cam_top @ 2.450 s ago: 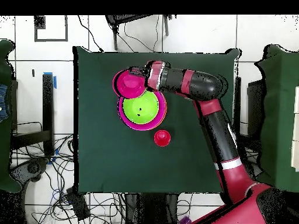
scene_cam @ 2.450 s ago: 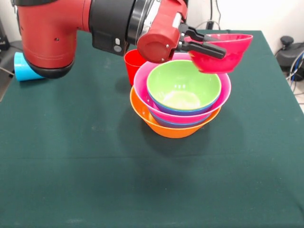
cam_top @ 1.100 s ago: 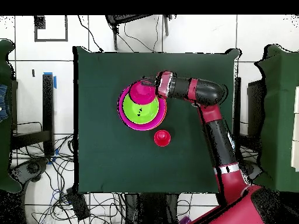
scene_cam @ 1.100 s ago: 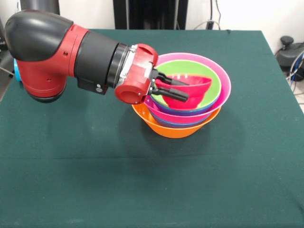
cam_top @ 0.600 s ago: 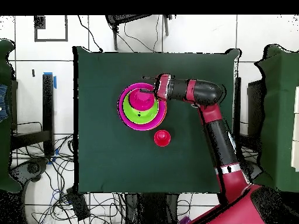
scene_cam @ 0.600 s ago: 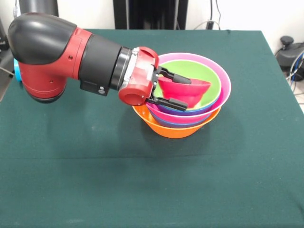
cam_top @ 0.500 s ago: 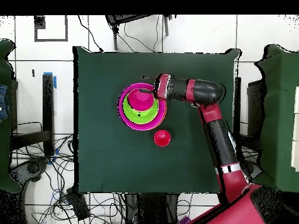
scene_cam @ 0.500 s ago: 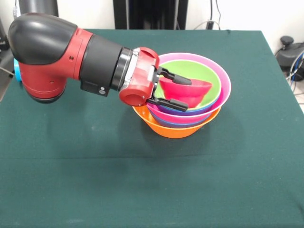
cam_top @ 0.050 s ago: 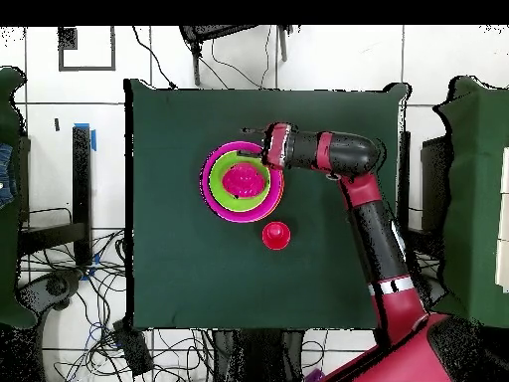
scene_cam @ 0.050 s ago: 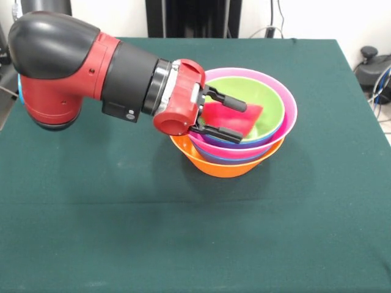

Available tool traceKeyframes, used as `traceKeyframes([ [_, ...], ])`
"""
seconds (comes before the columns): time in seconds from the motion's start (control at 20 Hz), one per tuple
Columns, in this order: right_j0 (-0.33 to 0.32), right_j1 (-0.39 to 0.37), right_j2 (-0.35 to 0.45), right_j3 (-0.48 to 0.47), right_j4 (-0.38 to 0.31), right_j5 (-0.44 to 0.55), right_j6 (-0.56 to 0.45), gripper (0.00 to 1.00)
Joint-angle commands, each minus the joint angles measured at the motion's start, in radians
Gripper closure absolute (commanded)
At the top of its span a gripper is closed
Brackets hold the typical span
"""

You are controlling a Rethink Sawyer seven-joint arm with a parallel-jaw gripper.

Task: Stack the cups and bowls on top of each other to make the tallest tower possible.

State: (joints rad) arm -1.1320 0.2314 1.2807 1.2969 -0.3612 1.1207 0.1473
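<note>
Your claw (scene_cam @ 0.050 s ago: 235, 119) stands wide at the tower's (scene_cam @ 0.050 s ago: 235, 137) rim, one finger above and one below the small red bowl (scene_cam @ 0.050 s ago: 235, 117), holding nothing. That bowl lies tilted inside the lime green bowl (scene_cam @ 0.050 s ago: 269, 104), which sits nested in the pink bowl (scene_cam @ 0.050 s ago: 290, 116) over the orange base (scene_cam @ 0.050 s ago: 220, 166). A red cup (cam_top @ 0.050 s ago: 275, 236) stands apart on the worktop (scene_cam @ 0.050 s ago: 183, 244), near the tower.

bare green table (scene_cam @ 0.050 s ago: 183, 244) all round the tower (scene_cam @ 0.050 s ago: 244, 131), red cup (cam_top @ 0.050 s ago: 275, 236) just beside it
</note>
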Motion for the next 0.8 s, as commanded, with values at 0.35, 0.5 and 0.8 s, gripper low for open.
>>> traceKeyframes([
  [0.35,-0.165,-0.404,-0.011,0.539,-0.114,-0.246,0.351,0.0],
  [0.5,-0.179,-0.569,0.044,0.736,-0.115,-0.408,0.568,0.0],
  [0.8,-0.169,-0.872,0.153,0.986,0.002,-0.677,0.892,0.0],
])
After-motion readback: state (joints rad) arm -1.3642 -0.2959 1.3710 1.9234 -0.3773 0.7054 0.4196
